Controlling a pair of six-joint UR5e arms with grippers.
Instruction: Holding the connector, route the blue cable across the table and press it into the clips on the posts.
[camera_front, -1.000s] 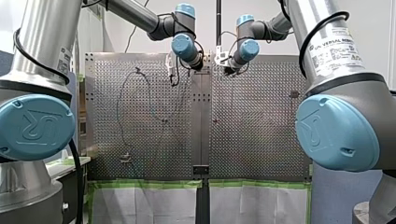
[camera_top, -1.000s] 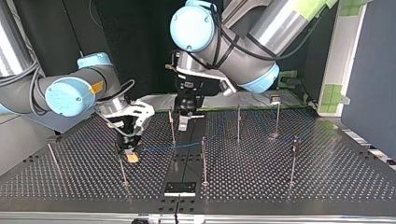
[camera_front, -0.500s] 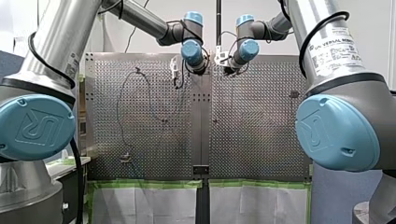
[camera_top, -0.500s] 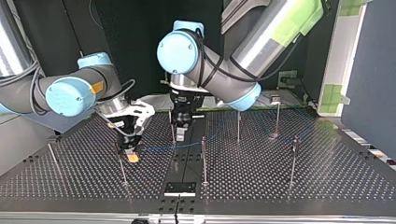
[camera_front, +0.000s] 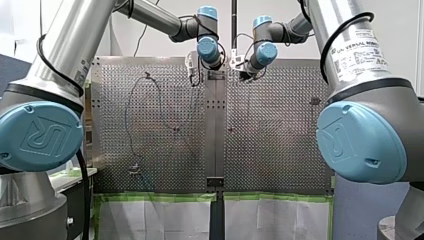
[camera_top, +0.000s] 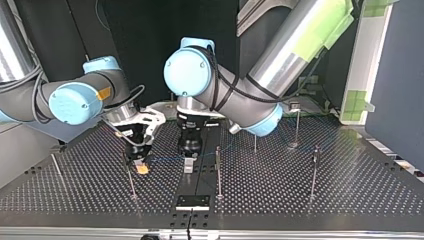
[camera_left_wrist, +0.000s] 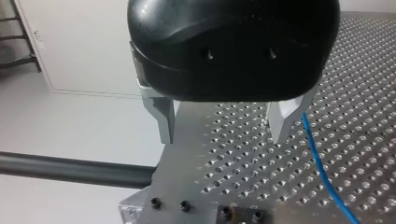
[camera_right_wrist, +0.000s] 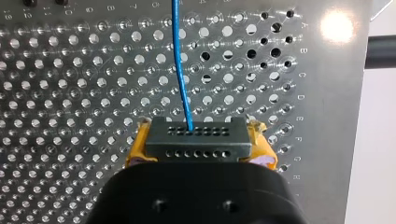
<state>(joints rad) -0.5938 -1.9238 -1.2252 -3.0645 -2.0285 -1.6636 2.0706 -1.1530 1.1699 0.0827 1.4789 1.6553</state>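
Since a second ago my left claw (camera_top: 188, 164) has come down and toward the top view's near edge. It was back among the far posts and is now over the table's (camera_top: 320, 205) centre strip (camera_top: 202, 181). My right claw (camera_top: 142, 169) has not shifted.

Top view, left to right:

- **Far left:** thin post (camera_top: 54, 165) near the left edge, alone.
- **Right claw:** low over the table, yellow pads clamped on the connector (camera_right_wrist: 196, 137). A second post (camera_top: 131, 182) stands just on its camera side.
- **Right wrist view:** connector's long axis lies crosswise between the pads, holed face pointing ahead. Blue cable (camera_right_wrist: 181, 70) leaves that face near its middle and runs straight ahead over the holes. Table edge close beside this claw, dark bar (camera_right_wrist: 380, 51) beyond it.
- **Cable run:** roughly level toward the view's right, reaching the left claw.
- **Left claw:** metal fingers (camera_left_wrist: 163, 122) apart, nothing between them.
- **Left wrist view:** cable passes along the outer side of one finger, outside the gap. Touching or not, cannot tell. Table's end lies ahead of the claw.
- **Right of the left claw:** tall post (camera_top: 218, 172) just beside it, another (camera_top: 296, 125) further back, one more (camera_top: 313, 172) well apart. Bare perforated table between them, widest toward the right edge.
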